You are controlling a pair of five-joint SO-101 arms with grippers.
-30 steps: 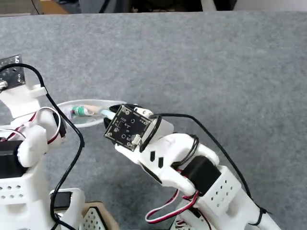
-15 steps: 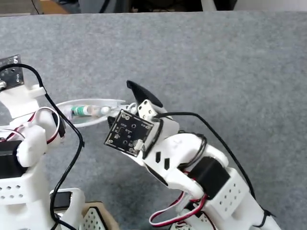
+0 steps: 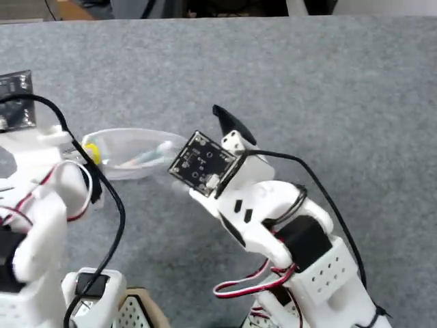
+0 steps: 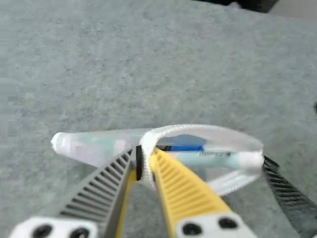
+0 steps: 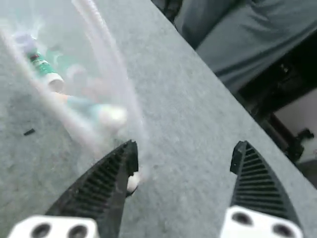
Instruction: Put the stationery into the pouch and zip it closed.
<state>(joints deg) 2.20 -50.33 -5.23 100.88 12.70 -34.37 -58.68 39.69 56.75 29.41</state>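
The left gripper (image 4: 141,157) is pinching the rim of the clear pouch (image 3: 123,140), which lies on the grey table (image 3: 328,82) between the two arms. The pens (image 4: 208,157) are inside, but the mouth looks open. The right gripper (image 5: 185,146) is spread wide with nothing in it, just beside that end. I think zipping comes next: hold one side tight, grab the zip tab, pull straight. The pouch lies long-ways from arm to arm, mouth toward the right gripper.
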